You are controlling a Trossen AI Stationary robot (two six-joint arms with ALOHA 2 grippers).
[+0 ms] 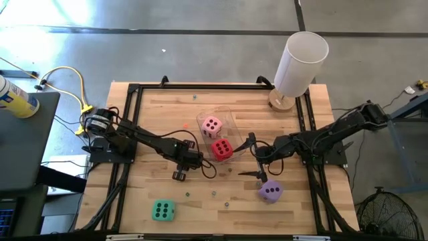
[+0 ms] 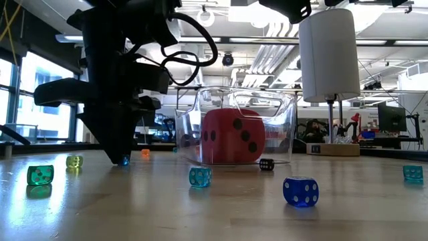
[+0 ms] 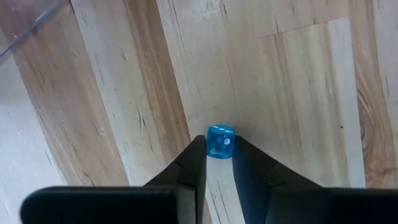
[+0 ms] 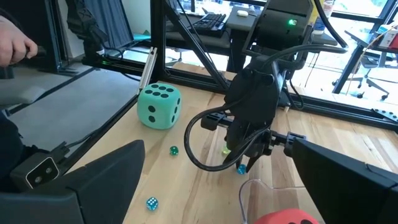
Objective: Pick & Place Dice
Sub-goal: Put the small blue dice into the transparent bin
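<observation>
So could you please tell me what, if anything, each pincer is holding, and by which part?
The left pincer is closing on a small blue die, fingertips at its opposite sides. The right pincer is open and holds nothing.

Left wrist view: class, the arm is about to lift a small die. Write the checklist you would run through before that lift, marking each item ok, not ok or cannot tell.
1. Small blue die sits between the left hand fingertips: ok.
2. Both fingertips touch the die's sides: ok.
3. Grip firm enough to lift: cannot tell.
4. Die rests flat on the table, nothing crowding it: ok.
5. Clear bin stands apart from the left hand: ok.
6. Right hand open and off to the side by the purple die: ok.
</observation>
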